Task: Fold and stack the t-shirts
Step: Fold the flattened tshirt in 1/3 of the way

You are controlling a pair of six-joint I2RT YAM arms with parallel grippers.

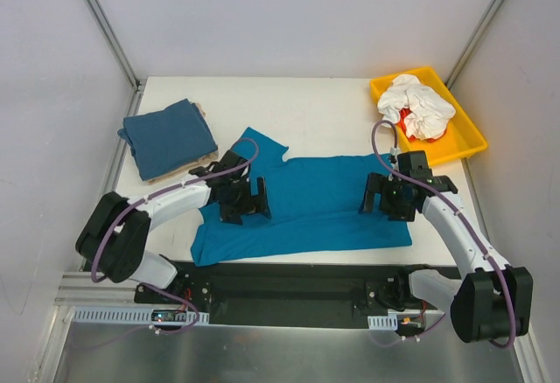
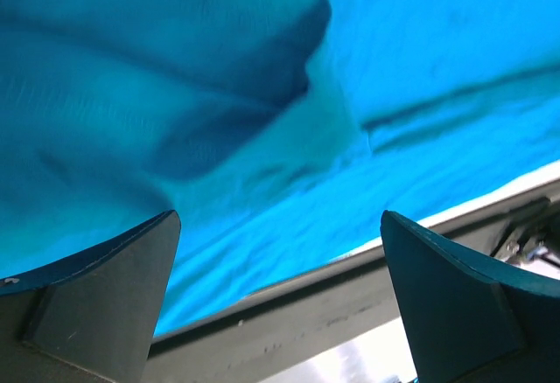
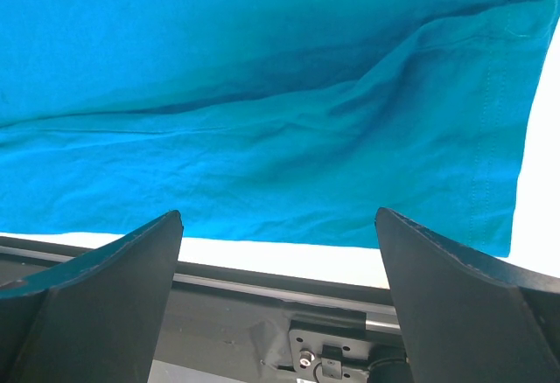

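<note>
With my left gripper and right gripper both spread empty over the teal t-shirt, low in mid-frame, I fear uneven pinches will drag the fold crooked.

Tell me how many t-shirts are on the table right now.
3. A teal-blue t-shirt lies spread across the near middle; a folded slate-blue t-shirt sits far left, on a beige t-shirt showing only its edge. The crumpled white cloth in the yellow tray could hide more.
</note>
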